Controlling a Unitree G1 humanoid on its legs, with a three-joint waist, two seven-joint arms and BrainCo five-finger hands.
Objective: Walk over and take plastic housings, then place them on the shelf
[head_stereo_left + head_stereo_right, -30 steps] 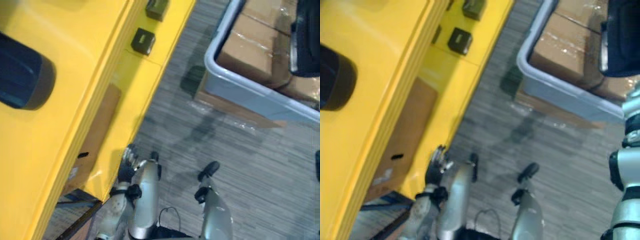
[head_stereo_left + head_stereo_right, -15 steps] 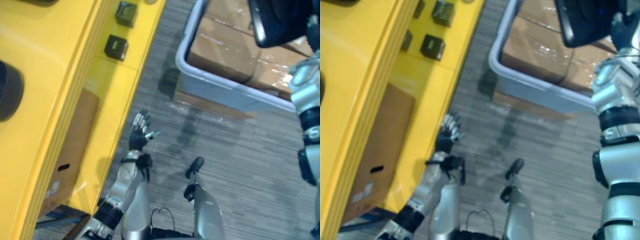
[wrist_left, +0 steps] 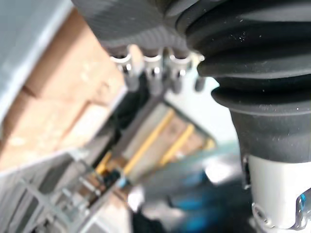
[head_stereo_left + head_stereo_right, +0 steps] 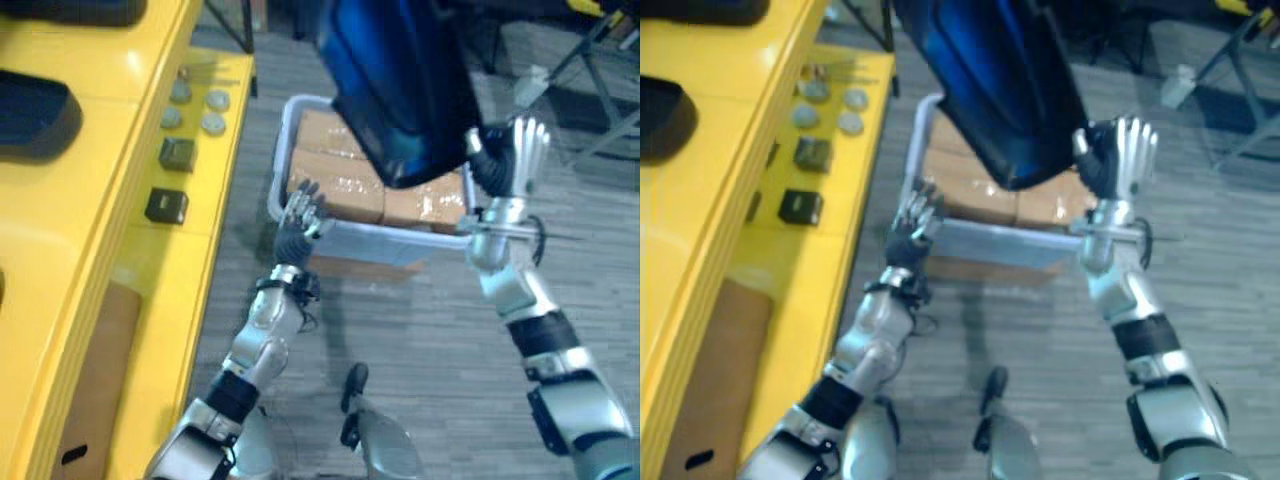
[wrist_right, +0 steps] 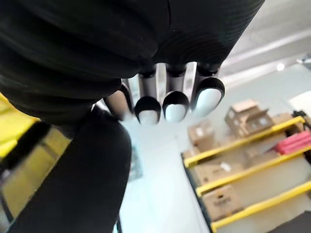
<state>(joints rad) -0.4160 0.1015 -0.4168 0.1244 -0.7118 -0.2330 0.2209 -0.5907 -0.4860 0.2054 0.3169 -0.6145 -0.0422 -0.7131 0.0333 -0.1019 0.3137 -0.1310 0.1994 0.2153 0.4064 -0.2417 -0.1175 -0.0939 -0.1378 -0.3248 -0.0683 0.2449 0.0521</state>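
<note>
Grey tub (image 4: pixel 390 243) on striped carpet floor (image 4: pixel 420 330)
Brown cardboard boxes (image 4: pixel 335 185) wrapped in clear film lie side by side inside the tub, and a flat cardboard piece (image 4: pixel 360 268) lies just under the tub's front.

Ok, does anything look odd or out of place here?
Yes: the big blue housing hangs tilted above the grey bin, held at its edge by the right robot hand. The left robot hand is open, apart from it.
</note>
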